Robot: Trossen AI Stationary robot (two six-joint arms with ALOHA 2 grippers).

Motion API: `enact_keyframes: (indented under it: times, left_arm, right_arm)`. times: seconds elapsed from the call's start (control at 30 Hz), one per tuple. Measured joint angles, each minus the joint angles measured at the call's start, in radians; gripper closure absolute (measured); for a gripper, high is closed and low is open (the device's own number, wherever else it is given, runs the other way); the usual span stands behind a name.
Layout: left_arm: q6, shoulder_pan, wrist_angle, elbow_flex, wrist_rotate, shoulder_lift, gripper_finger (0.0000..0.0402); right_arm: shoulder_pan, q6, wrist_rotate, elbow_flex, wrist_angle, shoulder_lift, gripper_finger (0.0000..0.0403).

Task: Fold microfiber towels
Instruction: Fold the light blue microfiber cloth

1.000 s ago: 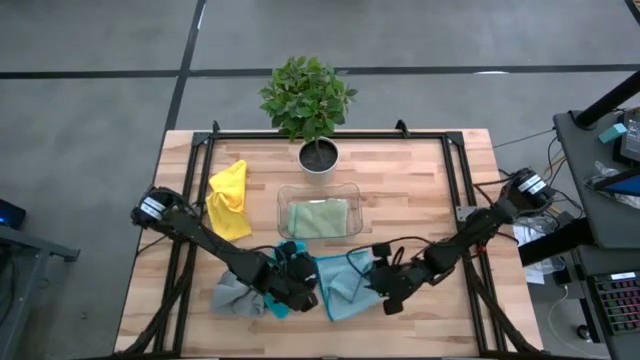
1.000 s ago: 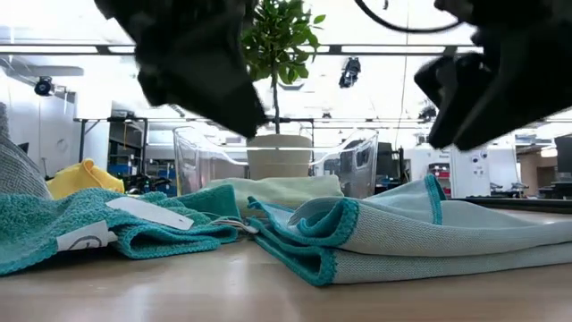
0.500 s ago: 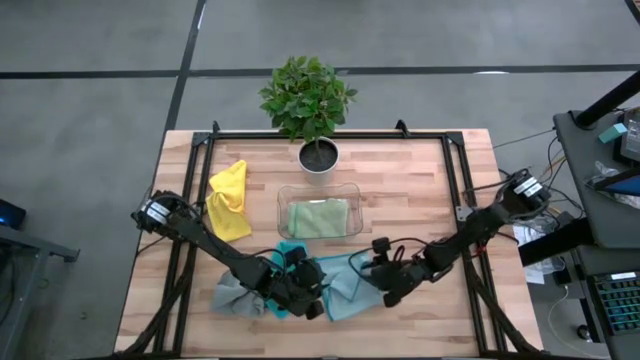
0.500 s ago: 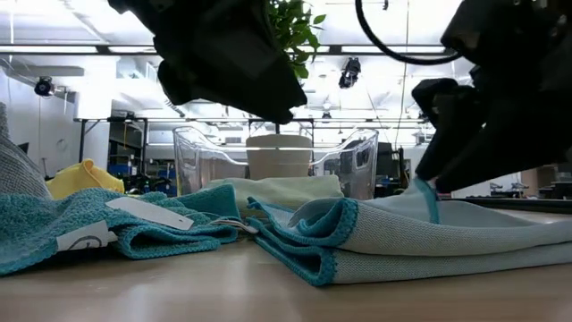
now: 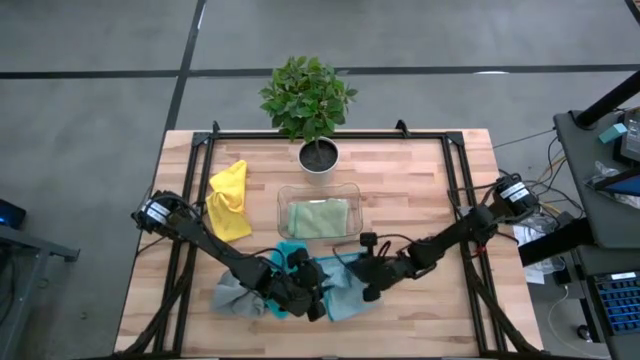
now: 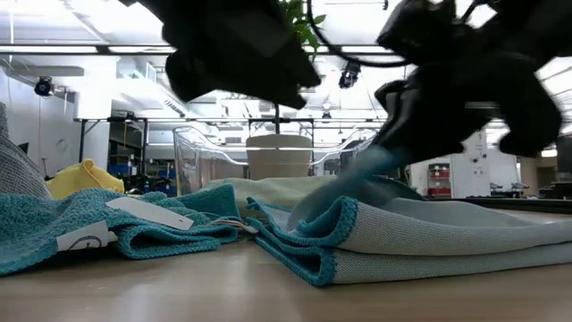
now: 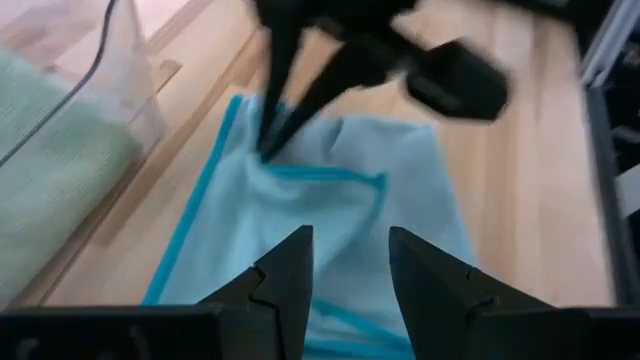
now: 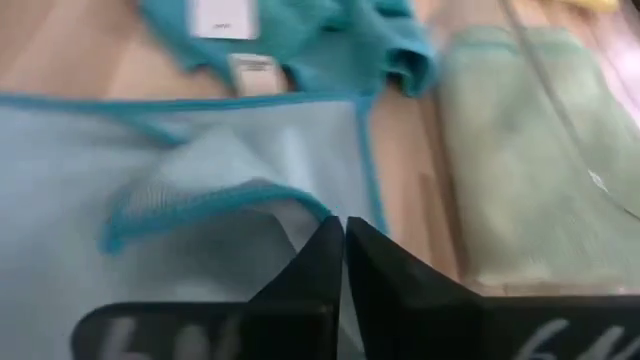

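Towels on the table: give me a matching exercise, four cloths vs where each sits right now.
Things:
1. yellow towel
2. sage green towel
3. light blue towel
4. grey towel

Places:
A. inside the clear plastic tray
B. pinched by the right gripper
C. front of the table, under the left arm
D. bunched on the table, left of the tray

Pairs: 1-D, 2-A, 3-B, 4-C

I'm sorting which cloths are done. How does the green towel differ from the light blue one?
The green towel lies flat and neatly folded inside the clear tray; the light blue towel lies rumpled on the bare table. No gripper touches the green towel, while the right gripper is shut on the light blue towel's edge, with the left gripper open just above it. Both are small soft cloths.
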State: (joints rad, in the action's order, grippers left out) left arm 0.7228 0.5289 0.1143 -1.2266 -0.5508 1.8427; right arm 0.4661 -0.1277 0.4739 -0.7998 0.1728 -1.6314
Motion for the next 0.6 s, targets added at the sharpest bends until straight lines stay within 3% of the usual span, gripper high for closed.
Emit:
enact_keyframes:
  times: [0.23, 0.6]
  left_arm:
    - [0.014, 0.0, -0.136, -0.002, 0.0, 0.069, 0.0283]
    - [0.089, -0.012, -0.076, -0.004, -0.06, 0.102, 0.0283]
  right_arm:
    - [-0.028, -0.249, 0.0, -0.03, -0.056, -0.001, 0.0394]
    - [-0.028, -0.257, -0.002, -0.032, -0.06, 0.003, 0.0373]
